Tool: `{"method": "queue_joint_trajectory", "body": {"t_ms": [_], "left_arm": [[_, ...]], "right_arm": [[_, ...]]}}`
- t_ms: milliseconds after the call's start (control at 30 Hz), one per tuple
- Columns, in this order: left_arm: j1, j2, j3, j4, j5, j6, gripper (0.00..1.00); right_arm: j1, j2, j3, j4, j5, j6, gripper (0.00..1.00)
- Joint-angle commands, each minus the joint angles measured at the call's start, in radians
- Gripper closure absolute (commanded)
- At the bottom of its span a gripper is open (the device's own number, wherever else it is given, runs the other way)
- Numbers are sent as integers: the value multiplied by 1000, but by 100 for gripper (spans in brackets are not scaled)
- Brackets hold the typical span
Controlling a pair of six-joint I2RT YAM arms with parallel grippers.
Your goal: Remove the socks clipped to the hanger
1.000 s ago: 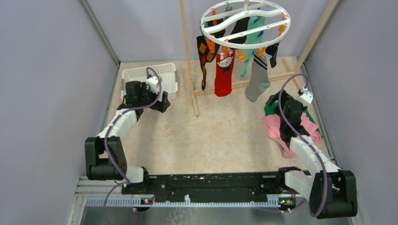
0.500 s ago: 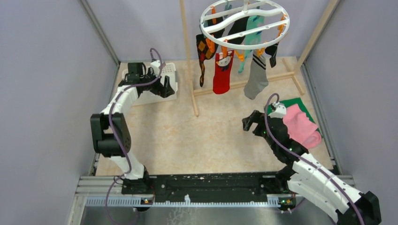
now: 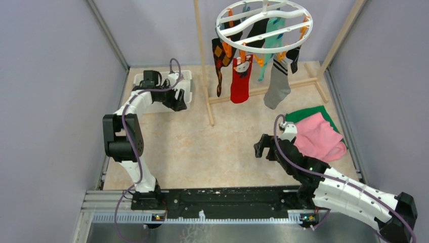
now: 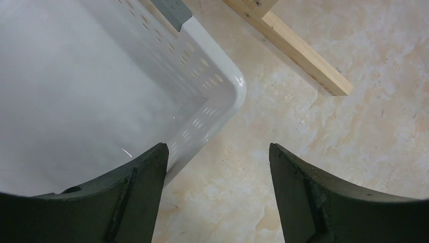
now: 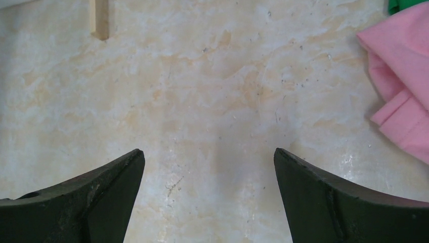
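At the basket (image 4: 222,86) rim, left pincer (image 4: 217,148) apart; right pincer (image 5: 208,152) apart above table (image 5: 202,76)

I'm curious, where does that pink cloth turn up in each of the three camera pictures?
Top external: the pink cloth lies on the right side of the table, over a green cloth.
Left wrist: not in it.
Right wrist: it shows at the right edge.
Shared landmark: the wooden rack foot, centre-left from above, upper right in the left wrist view, top left in the right wrist view.
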Motion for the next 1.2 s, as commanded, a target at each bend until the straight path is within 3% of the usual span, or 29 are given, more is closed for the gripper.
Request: {"method": "queue_joint_trajectory", "body": {"t_ms": [0, 233, 400, 633, 733, 900, 967, 1033, 1067, 1167], "left_arm": [[-2, -3, 29, -94, -5, 129, 20], [-4, -18, 30, -240, -4, 269, 24], [-30, -33, -13, -331, -16, 310, 50], [-54, -257, -294, -366, 10, 349, 66], [-80, -350, -395, -377, 44, 338, 65], [-222, -456, -458, -408, 52, 307, 57], [-288, -494, -466, -404, 27, 296, 42], [-326, -516, -456, -416, 22, 294, 14], [-331, -526, -440, -429, 29, 299, 5], [-330, -544, -332, -508, 21, 310, 1]], "right_arm": [[54, 46, 61, 16, 56, 1, 1], [84, 58, 57, 57, 29, 4, 3], [104, 74, 72, 51, 33, -8, 12], [105, 124, 101, 83, 2, -25, 14], [105, 164, 117, 111, -21, -29, 14], [109, 273, 164, 177, -59, -38, 15], [116, 332, 201, 209, -73, -42, 15], [128, 399, 245, 237, -84, -45, 14], [134, 446, 268, 253, -93, -49, 13], [148, 558, 351, 312, -123, -73, 13]]}}
